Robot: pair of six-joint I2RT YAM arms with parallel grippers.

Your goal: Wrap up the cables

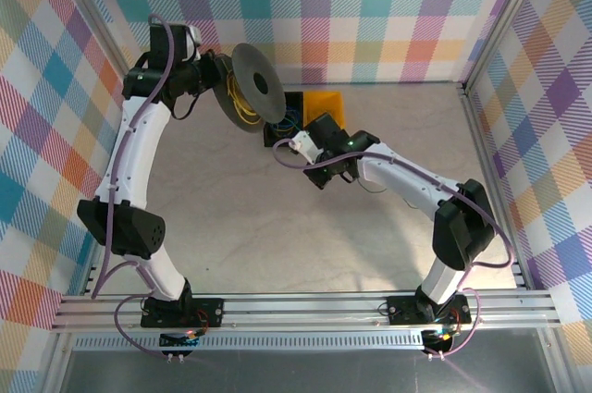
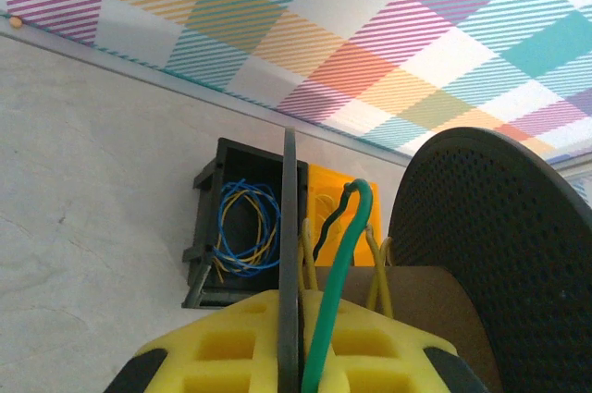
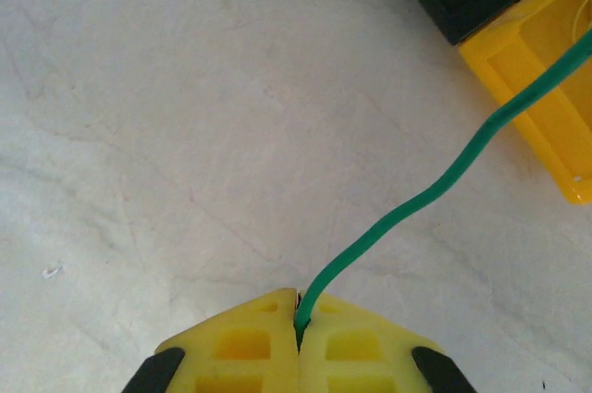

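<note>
Right wrist: right fingers [image 3: 245, 342] clamp the green cable [image 3: 435, 191] running toward the yellow box [image 3: 546, 125]; left wrist: left fingers [image 2: 222, 342] (together) pinch the black spool [image 2: 289, 227].

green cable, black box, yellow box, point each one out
green cable [image 3: 407, 210], right wrist view, middle of its span.
black box [image 2: 252, 164], left wrist view, far inner wall.
yellow box [image 3: 546, 143], right wrist view, bare floor.

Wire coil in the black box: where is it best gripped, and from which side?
Probably the upper arc of the wire coil, where loops bunch, reached straight through the open face of the black box; its walls close off the other sides.
</note>
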